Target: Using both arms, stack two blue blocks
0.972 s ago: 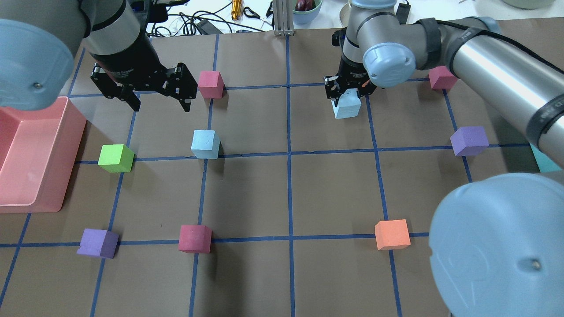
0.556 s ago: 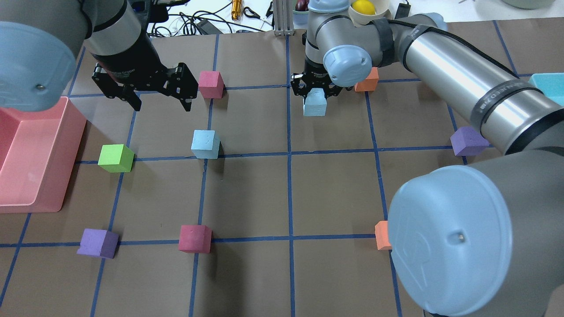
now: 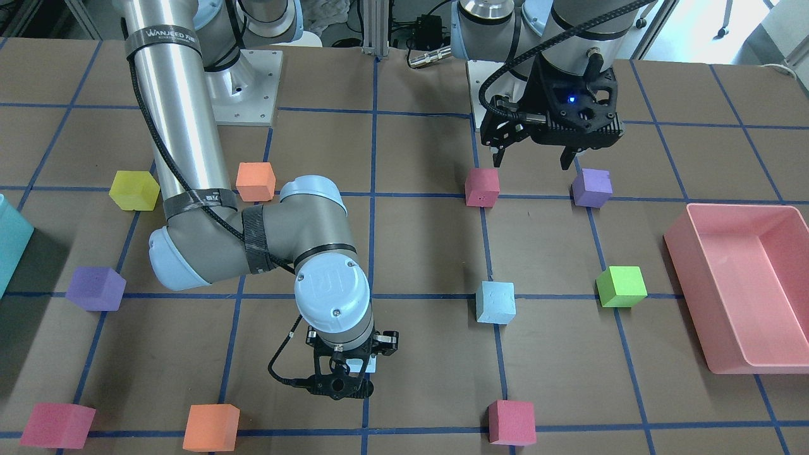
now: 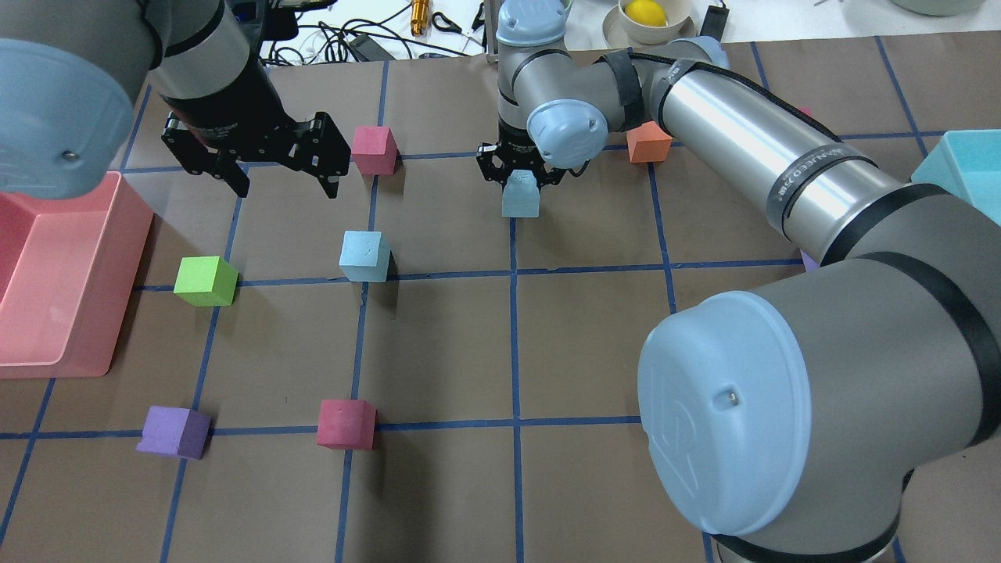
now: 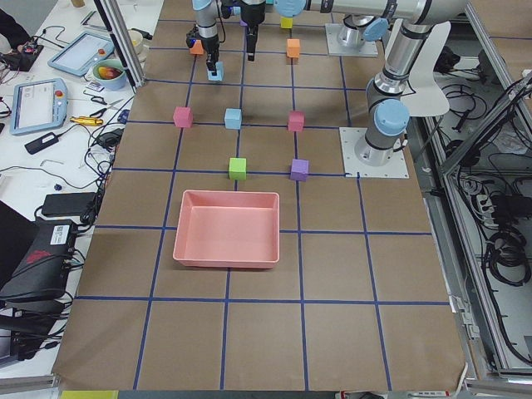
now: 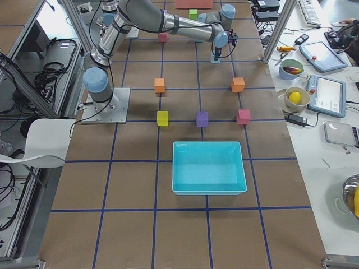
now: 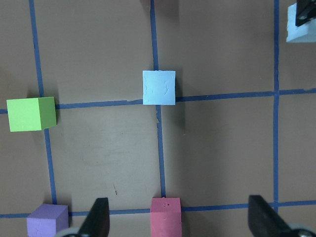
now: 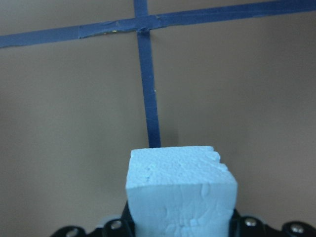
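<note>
Closing the gap between the cubes, the right gripper (image 4: pixel 519 177) has swung over the last second from the desk's (image 4: pixel 594 336) right half to its middle tape line (image 4: pixel 514 313), on the side nearer the operators' edge. Its fingers are clamped on the upper part of the carried blue block (image 4: pixel 521 199), which hangs below them, seemingly clear of the desk.

The resting blue block (image 4: pixel 364 256) has not shifted. It sits in the left half, about midway between the robot's edge and the operators' edge, beside a tape crossing. The left gripper (image 4: pixel 287 184) has also kept its place, hovering beyond that block toward the robot's edge with fingers wide apart and holding nothing.

By my reading the transport is well along. What remains is a lowering, then the release about where the carried block is now.

Seen from the right wrist, the carried blue block (image 8: pixel 180 192) is pale sky-blue foam, rough and pitted, with a small notch at one top corner. The resting blue block (image 7: pixel 159 87) sits square to the tape, with faint dents on its top face.
</note>
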